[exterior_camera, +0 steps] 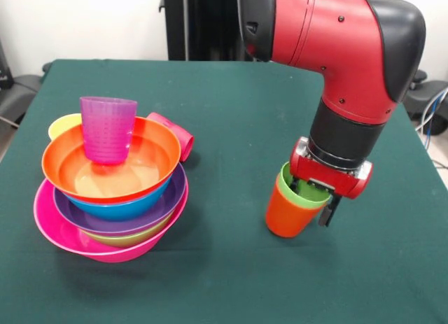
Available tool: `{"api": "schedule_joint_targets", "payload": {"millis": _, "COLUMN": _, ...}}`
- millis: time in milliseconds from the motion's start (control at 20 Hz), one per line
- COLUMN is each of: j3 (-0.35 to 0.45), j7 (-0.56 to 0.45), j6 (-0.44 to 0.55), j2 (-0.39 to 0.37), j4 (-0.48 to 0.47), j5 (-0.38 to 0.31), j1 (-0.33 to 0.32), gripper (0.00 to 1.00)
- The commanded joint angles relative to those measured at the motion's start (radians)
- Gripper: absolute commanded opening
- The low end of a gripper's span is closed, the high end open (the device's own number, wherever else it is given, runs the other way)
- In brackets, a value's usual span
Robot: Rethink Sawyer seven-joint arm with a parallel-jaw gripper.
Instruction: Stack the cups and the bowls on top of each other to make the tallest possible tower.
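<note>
The tower stands at the left: a pink bowl [49,226] at the base, then a green bowl [126,238], a purple bowl [164,201], a blue bowl [119,209] and an orange bowl [150,145] nested in it. A purple cup [107,128] stands upright in the orange bowl. A yellow cup [61,126] peeks out behind the tower on the left, and a pink cup [176,134] lies on its side behind it on the right. My gripper [313,203] is open over the rim of a tilted orange cup [285,213] with a green cup [301,191] nested inside it.
The green table cloth [224,282] spreads between the tower and the nested cups. Black chair bases and cables lie off the table's far corners.
</note>
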Motion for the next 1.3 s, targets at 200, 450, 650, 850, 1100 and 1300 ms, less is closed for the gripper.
{"api": "schedule_joint_targets", "payload": {"millis": 200, "j3": 0.109, "j7": 0.129, "j6": -0.024, "j2": 0.03, "j4": 0.026, "j5": 0.011, "j1": -0.035, "gripper": 0.0}}
{"api": "schedule_joint_targets", "payload": {"millis": 450, "j3": 0.099, "j7": 0.14, "j6": -0.025, "j2": 0.033, "j4": 0.021, "j5": 0.011, "j1": -0.028, "gripper": 0.0}}
{"api": "schedule_joint_targets", "payload": {"millis": 650, "j3": 0.08, "j7": 0.153, "j6": -0.005, "j2": 0.045, "j4": 0.003, "j5": 0.012, "j1": -0.019, "gripper": 0.0}}
{"api": "schedule_joint_targets", "payload": {"millis": 850, "j3": 0.092, "j7": 0.144, "j6": -0.005, "j2": 0.04, "j4": 0.008, "j5": 0.014, "j1": -0.023, "gripper": 0.0}}
{"api": "schedule_joint_targets", "payload": {"millis": 1100, "j3": 0.099, "j7": 0.136, "j6": -0.015, "j2": 0.033, "j4": 0.017, "j5": 0.013, "j1": -0.028, "gripper": 1.0}}
{"api": "schedule_joint_targets", "payload": {"millis": 1300, "j3": 0.107, "j7": 0.135, "j6": -0.035, "j2": 0.028, "j4": 0.03, "j5": 0.014, "j1": -0.03, "gripper": 1.0}}
